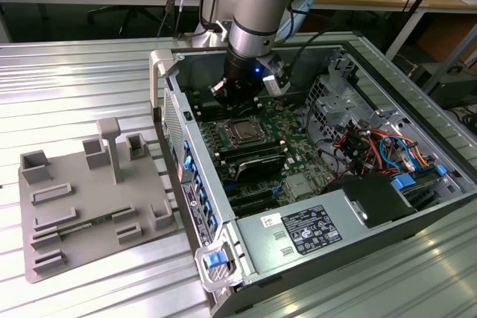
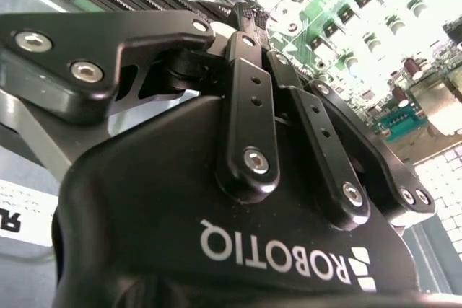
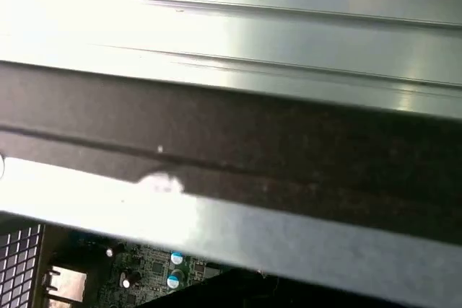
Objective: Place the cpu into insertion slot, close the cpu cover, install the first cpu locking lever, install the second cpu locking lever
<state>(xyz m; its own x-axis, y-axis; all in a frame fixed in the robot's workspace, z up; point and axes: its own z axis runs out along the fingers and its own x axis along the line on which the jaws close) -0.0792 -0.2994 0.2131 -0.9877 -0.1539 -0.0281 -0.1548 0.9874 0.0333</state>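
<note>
In the exterior view my gripper (image 1: 237, 102) reaches down into the open computer case, just past the far edge of the insertion slot (image 1: 241, 144) on the green motherboard. The cpu (image 1: 241, 132) is a small silvery-grey square lying flat in that slot. A thin silver frame, the cpu cover (image 1: 229, 130), appears to lie down around it. The locking levers are too small to make out. In the second wrist view the black fingers (image 2: 249, 84) run together toward the gripper (image 2: 242, 16) tip above the board, shut, with nothing visible between them.
The case walls (image 1: 179, 132) hem in the arm. Long black memory slots (image 1: 257, 161) and a grey power supply box (image 1: 298, 232) lie nearer the camera. Coloured cables (image 1: 373, 143) fill the exterior view's right. A grey fixture tray (image 1: 82, 199) sits outside the case on the ribbed metal table.
</note>
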